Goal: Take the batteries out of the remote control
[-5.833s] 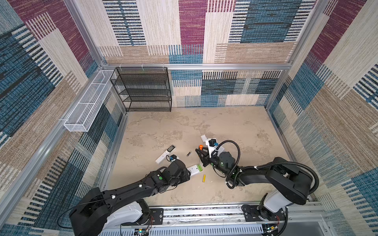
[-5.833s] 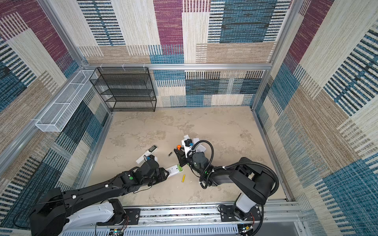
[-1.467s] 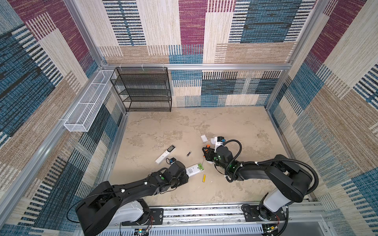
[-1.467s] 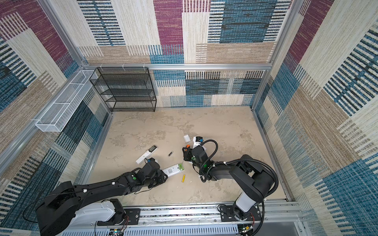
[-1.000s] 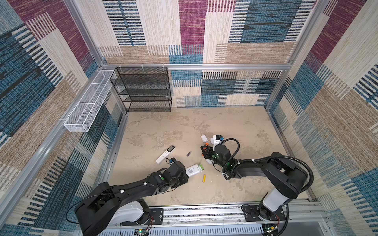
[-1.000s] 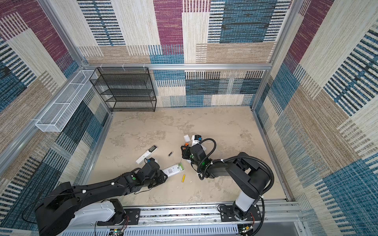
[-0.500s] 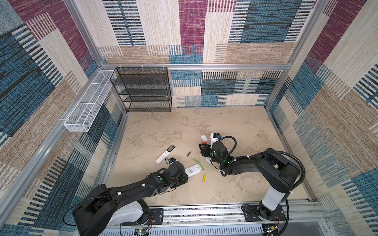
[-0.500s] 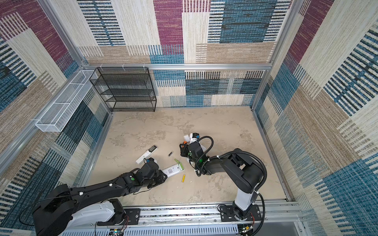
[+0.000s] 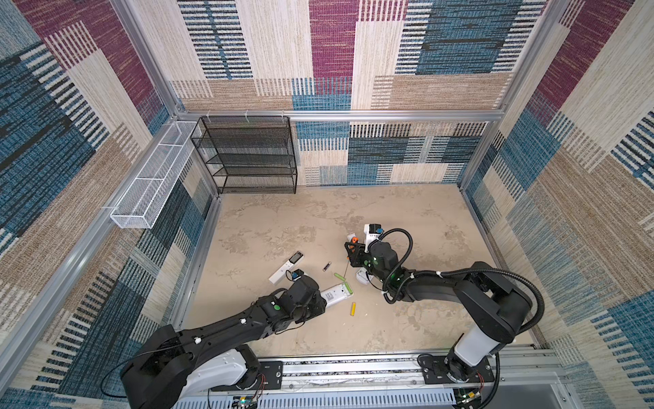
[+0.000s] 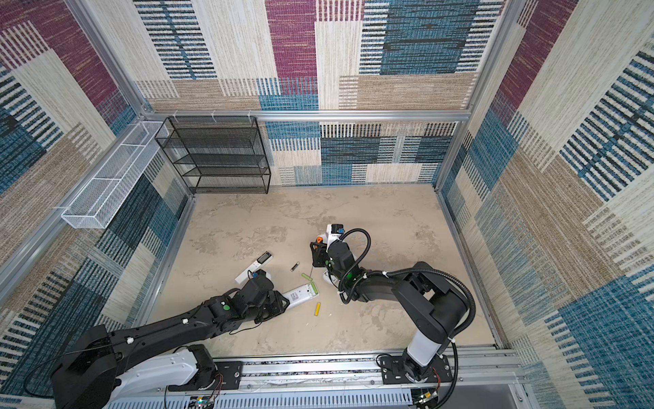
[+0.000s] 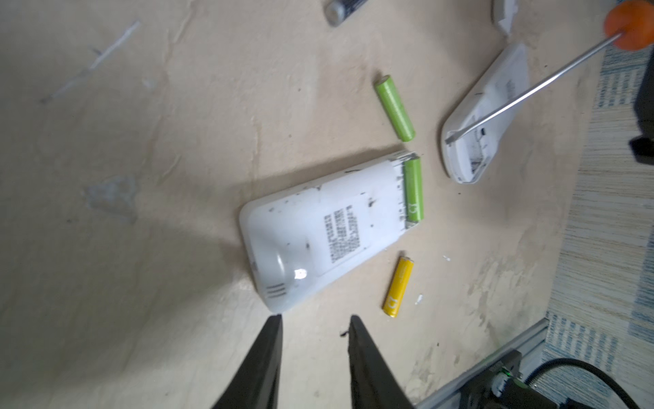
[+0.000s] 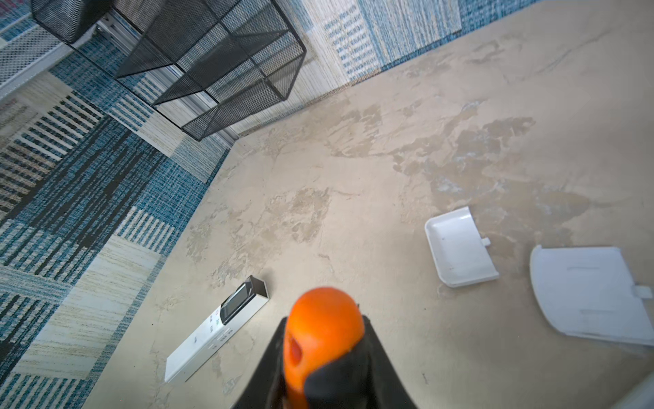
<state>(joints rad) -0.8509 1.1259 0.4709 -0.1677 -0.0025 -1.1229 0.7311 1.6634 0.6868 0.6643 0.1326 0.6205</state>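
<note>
The white remote control (image 11: 318, 226) lies face down with one lime green battery (image 11: 414, 189) in its open end. A second green battery (image 11: 394, 108), a yellow one (image 11: 398, 286) and a black one (image 11: 345, 9) lie loose on the floor; both top views show them (image 9: 339, 275) (image 10: 317, 308). My left gripper (image 11: 315, 318) (image 9: 320, 301) is open and holds nothing, just short of the remote's closed end. My right gripper (image 12: 323, 329) (image 9: 354, 251) is shut on the orange-and-black screwdriver (image 12: 320, 333). The screwdriver's tip is in the air beside a smaller white remote (image 11: 485, 117).
A long white remote with a dark screen (image 9: 286, 267) (image 12: 216, 329) lies just beyond the left arm. Two white battery covers (image 12: 458, 248) (image 12: 587, 297) lie beyond the right gripper. A black wire shelf (image 9: 247, 155) and a white mesh basket (image 9: 152, 177) stand at the back left.
My right gripper has shifted a little toward the back wall with the screwdriver in it. A green battery now lies loose beside the remote's open end. The left arm has stayed put.
</note>
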